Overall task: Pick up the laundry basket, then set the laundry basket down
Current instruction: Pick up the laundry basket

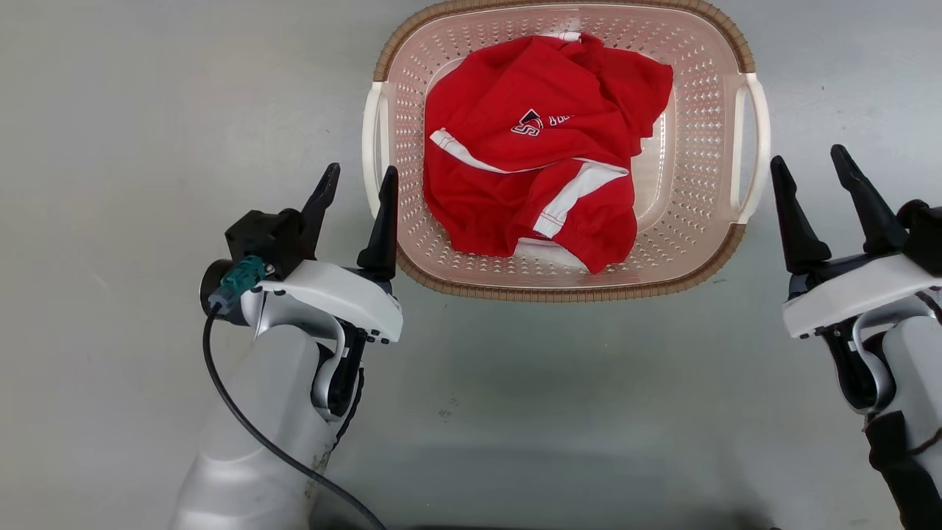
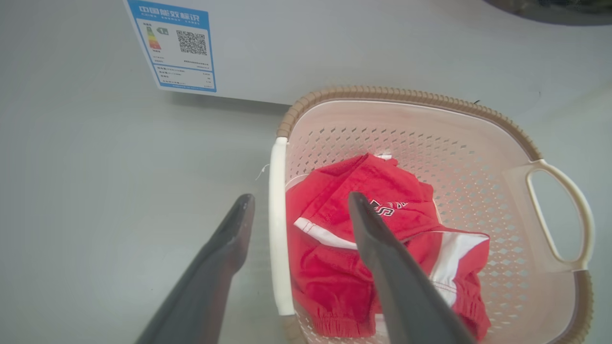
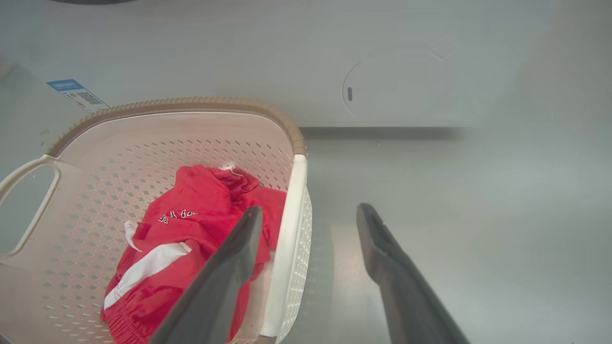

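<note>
**Item 1: laundry basket** (image 1: 692, 221). Pale pink perforated plastic with a brown woven-look rim. It is set upright on the grey floor (image 1: 147, 147), at the top centre of the head view. A white loop handle is fitted on each side: left handle (image 1: 370, 140), right handle (image 1: 758, 147).

**Item 2: red garment** (image 1: 530, 169). Crumpled, with white stripes and a small printed logo. It is lying inside the basket, on its bottom.

**Item 3: left end effector** (image 1: 358, 177). The fingers are spread wide and nothing is held. It is placed at the basket's left side. In the left wrist view the left handle is seen between the two fingers. Contact cannot be told.

**Item 4: right end effector** (image 1: 809, 162). The fingers are spread wide and nothing is held. In the head view it is seen just outside the right handle. In the right wrist view that handle is seen between the two fingers. Contact cannot be told.

**Item 5: white washing machine** (image 2: 334, 48). It is seen beyond the basket in the left wrist view. A blue energy label (image 2: 177, 45) is stuck to its front.
</note>
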Tool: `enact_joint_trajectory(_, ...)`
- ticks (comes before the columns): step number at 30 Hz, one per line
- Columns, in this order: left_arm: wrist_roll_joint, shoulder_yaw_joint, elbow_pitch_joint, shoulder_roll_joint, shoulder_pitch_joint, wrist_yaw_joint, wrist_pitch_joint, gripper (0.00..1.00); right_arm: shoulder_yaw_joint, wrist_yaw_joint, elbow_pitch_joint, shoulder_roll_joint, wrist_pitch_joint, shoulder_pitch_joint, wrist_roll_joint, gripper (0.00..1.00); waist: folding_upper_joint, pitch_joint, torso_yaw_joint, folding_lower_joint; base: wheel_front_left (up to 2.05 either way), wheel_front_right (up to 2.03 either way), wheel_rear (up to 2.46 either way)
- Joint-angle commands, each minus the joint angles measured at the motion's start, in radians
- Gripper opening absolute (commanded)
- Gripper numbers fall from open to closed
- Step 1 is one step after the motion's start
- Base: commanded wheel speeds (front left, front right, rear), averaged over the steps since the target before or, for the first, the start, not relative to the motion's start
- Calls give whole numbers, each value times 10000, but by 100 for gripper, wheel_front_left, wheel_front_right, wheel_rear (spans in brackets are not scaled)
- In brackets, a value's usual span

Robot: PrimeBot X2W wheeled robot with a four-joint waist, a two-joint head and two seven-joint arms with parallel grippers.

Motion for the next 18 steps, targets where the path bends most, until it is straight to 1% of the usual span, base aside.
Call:
enact_joint_trajectory(1, -74, 175, 16, 204, -4, -104, -100, 100, 298, 44, -8, -38, -134, 114, 102, 100, 0, 31, 1, -1, 0, 0, 0)
enact_joint_trajectory(8, -242, 50, 1225, 203, -760, -412, -100, 100, 1127, 44, 945, -7, -134, -656, 435, 100, 0, 310, -12, -1, 0, 0, 0)
enact_joint_trajectory(18, -207, -91, 2975, 203, -2077, -674, -101, 100, 2174, 44, 2115, -14, -134, -2101, 969, 100, 0, 1050, -29, -1, 0, 0, 0)
